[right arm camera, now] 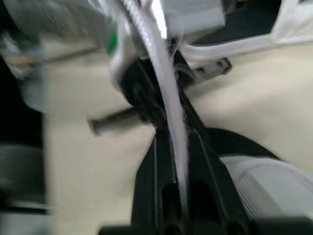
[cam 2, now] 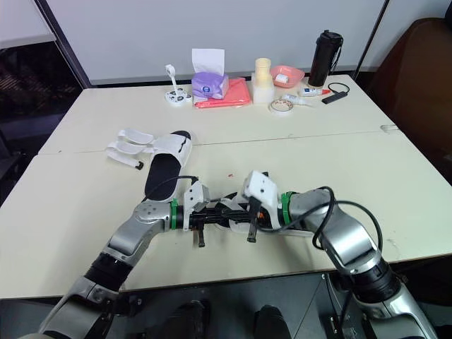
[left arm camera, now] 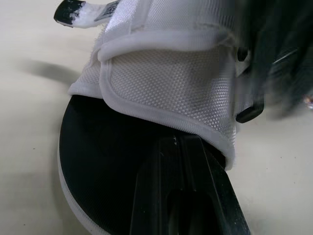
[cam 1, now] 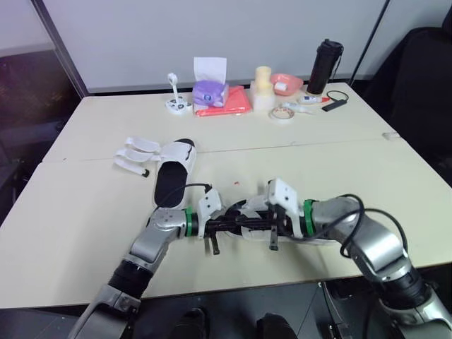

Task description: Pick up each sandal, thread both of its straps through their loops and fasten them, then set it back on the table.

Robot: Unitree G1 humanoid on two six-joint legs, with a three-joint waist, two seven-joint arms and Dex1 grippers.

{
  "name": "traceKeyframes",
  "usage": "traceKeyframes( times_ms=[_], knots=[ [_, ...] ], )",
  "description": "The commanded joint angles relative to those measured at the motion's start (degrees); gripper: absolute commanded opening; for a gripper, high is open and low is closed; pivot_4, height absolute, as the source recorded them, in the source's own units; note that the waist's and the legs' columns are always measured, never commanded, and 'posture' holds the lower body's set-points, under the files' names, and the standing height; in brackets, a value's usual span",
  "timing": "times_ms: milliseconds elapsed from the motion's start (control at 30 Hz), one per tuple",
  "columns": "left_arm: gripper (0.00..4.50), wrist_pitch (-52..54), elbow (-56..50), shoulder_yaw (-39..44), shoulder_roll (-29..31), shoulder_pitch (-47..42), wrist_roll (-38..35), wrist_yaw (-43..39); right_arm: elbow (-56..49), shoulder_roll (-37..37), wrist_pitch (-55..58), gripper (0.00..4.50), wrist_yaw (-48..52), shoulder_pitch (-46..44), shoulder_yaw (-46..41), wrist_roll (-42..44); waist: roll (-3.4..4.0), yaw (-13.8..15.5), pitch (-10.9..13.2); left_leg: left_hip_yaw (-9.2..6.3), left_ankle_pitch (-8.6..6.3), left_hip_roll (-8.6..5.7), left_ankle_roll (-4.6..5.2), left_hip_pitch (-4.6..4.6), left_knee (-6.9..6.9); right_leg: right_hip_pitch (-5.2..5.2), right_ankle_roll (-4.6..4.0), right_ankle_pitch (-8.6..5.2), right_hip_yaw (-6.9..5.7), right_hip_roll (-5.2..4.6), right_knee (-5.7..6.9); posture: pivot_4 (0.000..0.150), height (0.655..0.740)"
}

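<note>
Left eye view: the near sandal [left arm camera: 166, 83] sits between both grippers over the cream table [cam 1: 78, 233], mid-fastening. The right gripper [right arm camera: 168, 147] pinches a white strap [right arm camera: 164, 93]; the left gripper [cam 1: 224, 226] is at the sole (gripping or not, I cannot tell). Next, I'd judge, feed that strap through its loop. Beyond this sandal lies the second sandal [cam 1: 169, 173], straps loose; further beyond, a black tumbler [cam 1: 323, 67].

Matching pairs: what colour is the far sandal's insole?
Black insole, best in left eye view.
</note>
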Motion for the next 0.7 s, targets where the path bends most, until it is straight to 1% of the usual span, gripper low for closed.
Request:
traceKeyframes(
  times_ms=[33, 100, 167, 200, 300, 433, 600, 700],
  knots=[
    [0.00, 1.43, 0.33, -1.28, 1.25, 1.20, 1.16, -1.01, 6.06, -1.24, -22.50, 0.11, -5.19, 0.42, 2.33, -11.95, 0.00, -0.13, 0.00, 0.01, 0.00, 0.01, 0.00, 0.00, -0.01, -0.01, 0.00, 0.00, 0.01, 0.00, 0.00, 0.150, 0.7400],
    [0.00, 1.63, 0.06, -1.34, 1.47, 1.26, 1.13, -1.15, 9.52, -1.62, -30.50, 0.11, -7.16, 0.63, 2.65, -15.71, 0.00, -0.13, 0.00, 0.01, 0.00, 0.03, 0.00, 0.02, -0.02, -0.01, 0.00, 0.00, 0.00, 0.02, 0.00, 0.150, 0.7400],
    [0.00, 1.81, -0.14, -1.36, 1.60, 1.31, 1.10, -1.28, 11.69, -2.04, -36.26, 0.62, -8.46, 1.03, 2.40, -18.16, 0.00, -0.04, 0.00, -0.01, 0.00, 0.04, 0.00, 0.03, 0.00, 0.04, -0.01, 0.01, 0.00, 0.03, 0.00, 0.150, 0.7400],
    [0.00, 1.95, -0.26, -1.39, 1.68, 1.34, 1.12, -1.36, 11.76, -2.67, -38.80, 0.97, -8.44, 1.61, 2.16, -18.79, 0.00, -0.02, 0.00, -0.01, 0.00, 0.03, 0.00, 0.03, 0.01, 0.05, -0.01, 0.01, 0.01, 0.03, 0.00, 0.150, 0.7400],
    [0.00, 2.18, -0.54, -1.47, 1.85, 1.45, 1.17, -1.52, 10.76, -4.39, -43.52, 2.40, -8.20, 2.97, 1.45, -20.35, -0.01, 0.08, 0.00, -0.03, 0.00, 0.03, 0.00, 0.06, 0.02, 0.11, -0.01, 0.01, 0.01, 0.03, 0.00, 0.150, 0.7400],
    [0.00, 2.27, -0.57, -1.56, 1.86, 1.49, 1.29, -1.64, 6.06, -7.06, -45.83, 4.41, -6.26, 4.63, -0.77, -18.69, -0.01, 0.21, 0.00, -0.09, 0.00, 0.03, 0.00, 0.27, -0.01, 0.40, -0.02, 0.00, -0.02, 0.03, -0.15, 0.150, 0.7400],
    [0.00, 2.08, -0.11, -1.74, 1.52, 1.19, 1.45, -1.61, -2.24, -12.04, -43.82, 4.47, -1.13, 7.48, -4.75, -12.95, -0.01, 0.21, 0.01, -0.12, -0.03, 0.04, 0.04, 0.50, -0.09, 0.69, -0.01, -0.01, -0.05, 0.02, -0.33, 0.150, 0.7400],
    [0.00, 1.93, 0.12, -1.81, 1.33, 1.11, 1.46, -1.61, -4.97, -13.75, -41.87, 4.47, 0.58, 8.42, -6.79, -10.49, -0.01, 0.19, 0.01, -0.12, -0.03, 0.07, 0.04, 0.53, -0.08, 0.74, -0.02, -0.01, -0.05, 0.02, -0.36, 0.150, 0.7400]
  ],
)
